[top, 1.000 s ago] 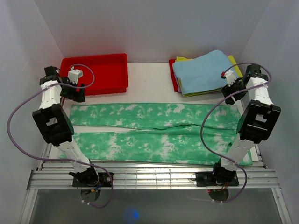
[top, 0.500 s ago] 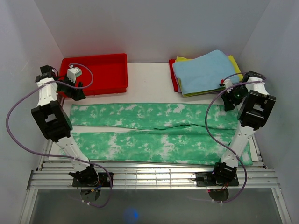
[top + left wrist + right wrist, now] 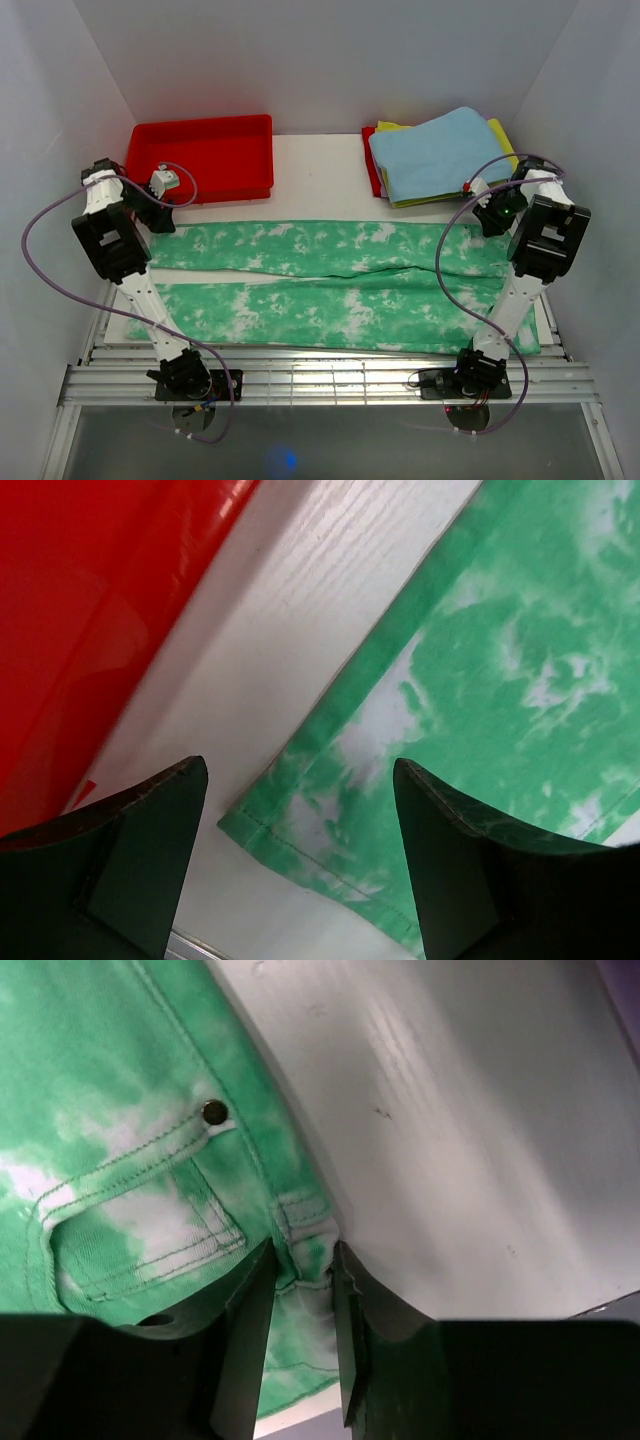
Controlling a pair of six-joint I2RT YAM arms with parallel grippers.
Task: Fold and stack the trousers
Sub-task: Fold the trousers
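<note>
Top view: trousers (image 3: pixel 330 275) lie flat on the counter (image 3: pixel 320 170), long axis left-right, hems left, waist right. The left hand (image 3: pixel 160 212) is at the far-left hem, the right hand (image 3: pixel 497 218) at the far-right waist corner.
Left wrist: fingers wide apart, empty, hem corner right below between them.
Right wrist: fingers nearly together, pinching the waistband edge by a belt loop.
</note>
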